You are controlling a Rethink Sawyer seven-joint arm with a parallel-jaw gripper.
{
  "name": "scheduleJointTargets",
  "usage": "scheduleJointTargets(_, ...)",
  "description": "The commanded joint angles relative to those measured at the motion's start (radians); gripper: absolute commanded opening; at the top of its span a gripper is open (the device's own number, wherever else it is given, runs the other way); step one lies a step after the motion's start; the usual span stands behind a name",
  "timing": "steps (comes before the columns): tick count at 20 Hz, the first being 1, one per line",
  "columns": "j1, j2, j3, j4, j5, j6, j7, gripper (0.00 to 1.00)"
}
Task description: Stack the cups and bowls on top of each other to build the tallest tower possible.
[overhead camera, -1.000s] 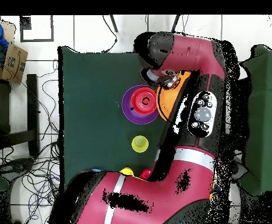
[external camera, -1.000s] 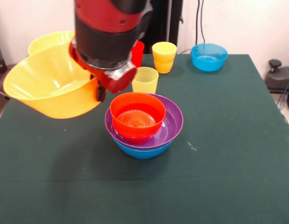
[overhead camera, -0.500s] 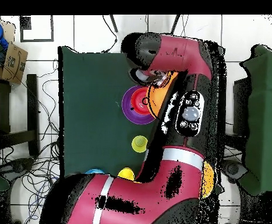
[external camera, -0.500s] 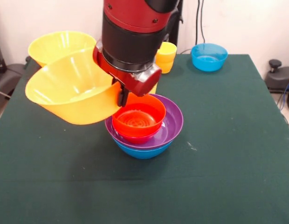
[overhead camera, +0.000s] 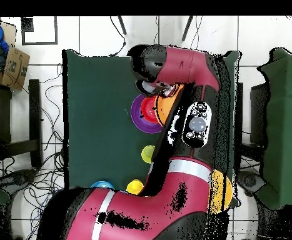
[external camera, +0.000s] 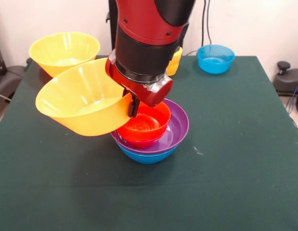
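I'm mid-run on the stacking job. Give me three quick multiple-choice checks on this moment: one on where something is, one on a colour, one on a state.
1. Where is the light-blue bowl?
A. alone near the table's far edge
B. inside the tower
C. in the gripper

2. What colour is the tower's lowest bowl?
A. purple
B. blue
C. yellow

3. How is the carried yellow-orange bowl?
A. resting flat on the table
B. tilted, held at its rim by the gripper
C. upside down on the tower

Answers: 1 A, it stands apart from everything else. 2 B, blue shows beneath the purple bowl. 3 B, its opening leans sideways beside the orange-red bowl.
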Motion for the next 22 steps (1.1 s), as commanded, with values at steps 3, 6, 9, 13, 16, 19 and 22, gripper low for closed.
scheduleJointTargets(3,0.052,0.015,0.014,0.109,0.031,-0.002,0.238,0.0)
scheduleJointTargets(6,0.062,0.015,0.0,0.094,0.039,0.026,0.243,0.0)
scheduleJointTargets(9,0.07,0.018,-0.01,0.085,0.047,0.038,0.25,0.0)
scheduleJointTargets(13,0.08,0.025,-0.022,0.09,0.059,0.035,0.252,0.0)
scheduleJointTargets(16,0.088,0.031,-0.027,0.103,0.068,0.013,0.257,0.0)
scheduleJointTargets(19,0.099,0.031,-0.034,0.13,0.076,-0.016,0.264,0.0)
scheduleJointTargets(22,0.115,0.029,-0.045,0.142,0.087,-0.016,0.273,0.0)
